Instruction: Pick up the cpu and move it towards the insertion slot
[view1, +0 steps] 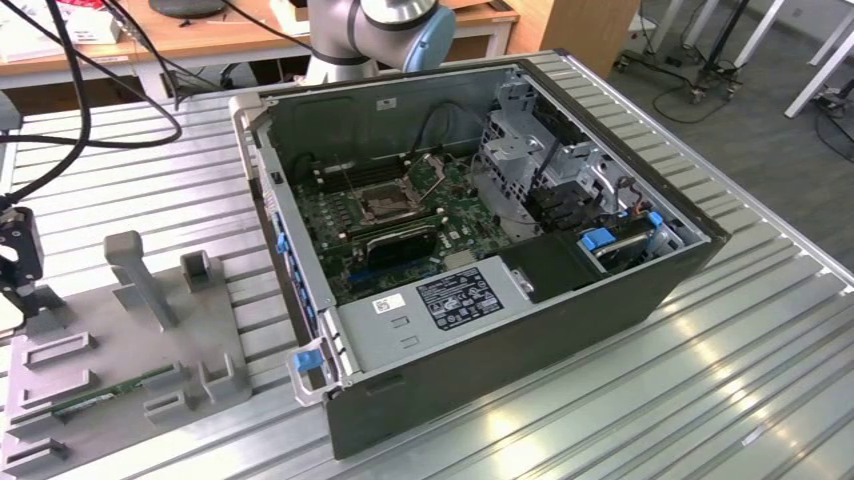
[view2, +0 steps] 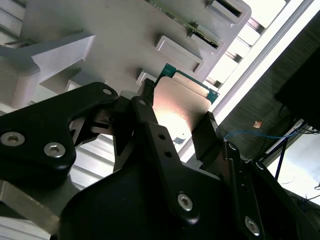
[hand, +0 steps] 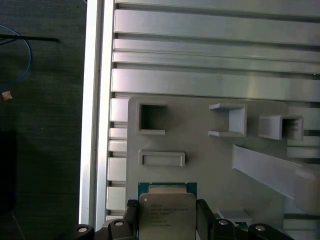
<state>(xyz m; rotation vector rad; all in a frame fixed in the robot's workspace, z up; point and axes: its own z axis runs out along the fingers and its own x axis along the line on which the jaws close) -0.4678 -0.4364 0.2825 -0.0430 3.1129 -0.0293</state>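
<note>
On the gripper (view2: 176, 120), the jaws pinch the cpu (view2: 182, 102) by two edges so it can't slip. It is at the grey tray (view1: 94, 300), lower left in the exterior view. The insertion slot (view1: 378, 205) sits far off, mid-frame, inside the open computer case (view1: 561, 320).

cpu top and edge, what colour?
The cpu has a pale silvery metal top with a green board edge, clearest in the first wrist view.

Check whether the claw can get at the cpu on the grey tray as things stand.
Probably yes. In the first wrist view the claw straddles the cpu on the grey tray, with nothing between them; the tray's raised blocks stand clear of it.
</note>
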